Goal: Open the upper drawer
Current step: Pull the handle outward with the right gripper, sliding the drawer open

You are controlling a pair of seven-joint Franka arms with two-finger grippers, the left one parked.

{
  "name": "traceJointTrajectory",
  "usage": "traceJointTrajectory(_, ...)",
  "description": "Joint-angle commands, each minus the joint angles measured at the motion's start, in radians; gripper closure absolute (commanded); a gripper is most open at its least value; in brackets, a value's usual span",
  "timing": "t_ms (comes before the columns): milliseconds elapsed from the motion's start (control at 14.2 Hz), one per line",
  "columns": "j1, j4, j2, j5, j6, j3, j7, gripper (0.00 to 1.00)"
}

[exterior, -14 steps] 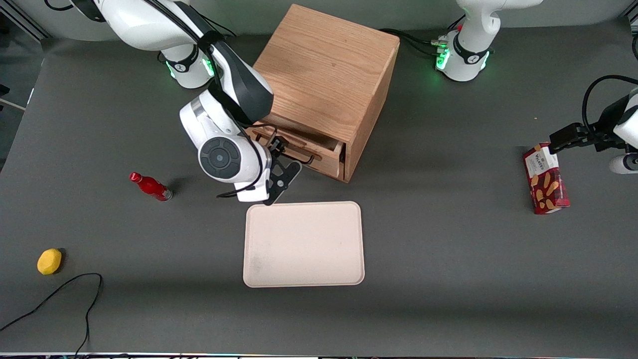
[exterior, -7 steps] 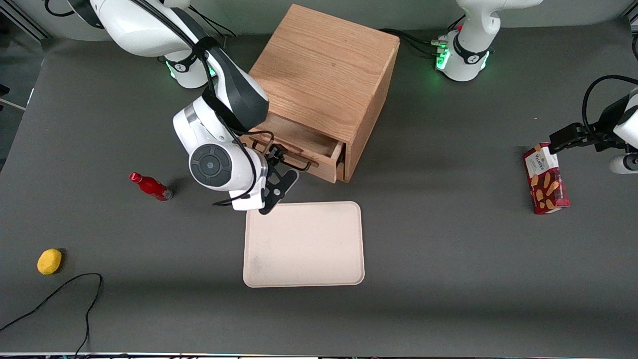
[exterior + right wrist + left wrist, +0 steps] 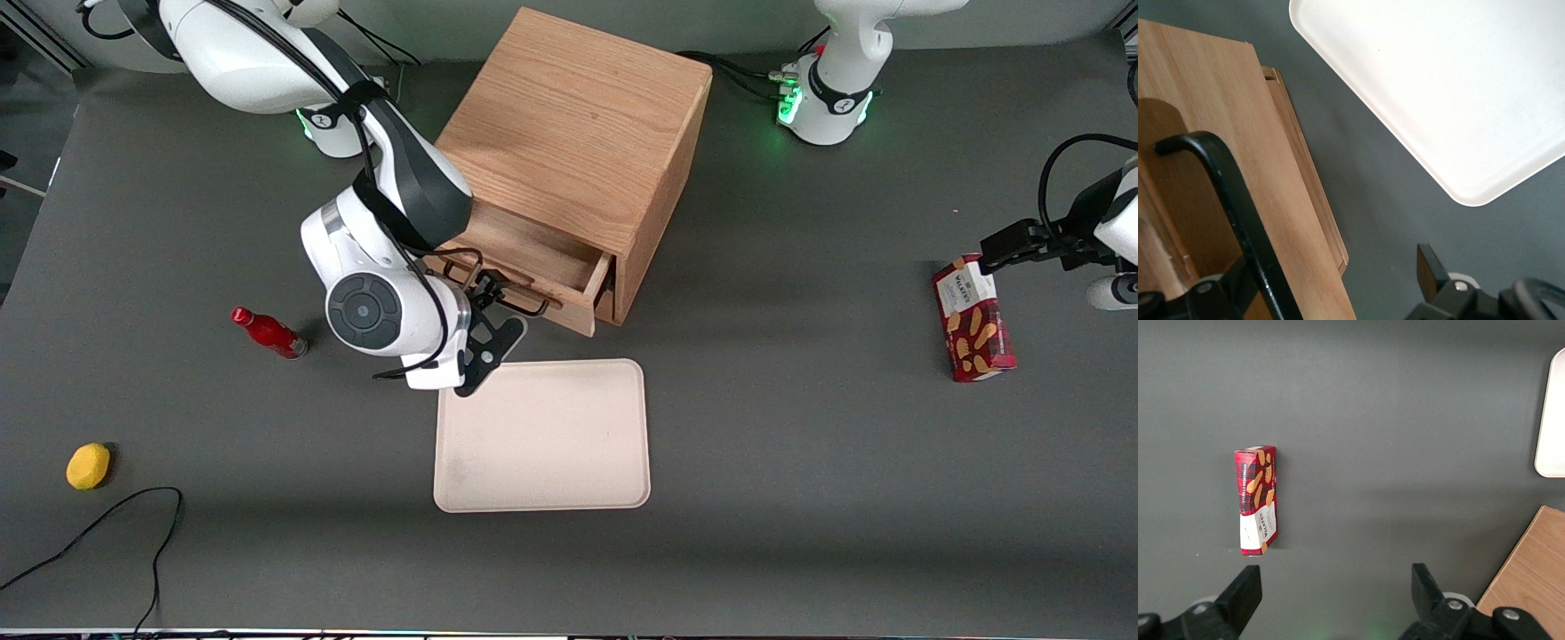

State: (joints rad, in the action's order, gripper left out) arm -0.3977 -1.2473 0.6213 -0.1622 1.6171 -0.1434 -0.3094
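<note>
Now the gripper (image 3: 484, 307) sits at the black handle (image 3: 1238, 213) of the upper drawer (image 3: 542, 267), which sticks partly out of the cabinet (image 3: 578, 133), but it is open and does not squeeze the handle.

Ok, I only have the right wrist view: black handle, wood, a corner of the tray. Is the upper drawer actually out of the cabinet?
Observer: Yes. The front view shows the upper drawer standing partly out of the cabinet, with the inside of its box showing.
Operator: Where is the end effector?
Observer: The end effector is at the drawer's handle, between the cabinet front and the tray.
Operator: Anything close to the arm?
Observer: A red bottle lies on the table toward the working arm's end, apart from the arm.
</note>
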Motion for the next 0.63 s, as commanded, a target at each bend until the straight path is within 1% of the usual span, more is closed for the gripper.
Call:
traceJointTrajectory(0,0.017,0.046,0.029,0.006,0.003,0.001,-0.031,0.0)
traceJointTrajectory(564,0.048,0.092,0.054,0.009,0.004,0.002,-0.031,0.0)
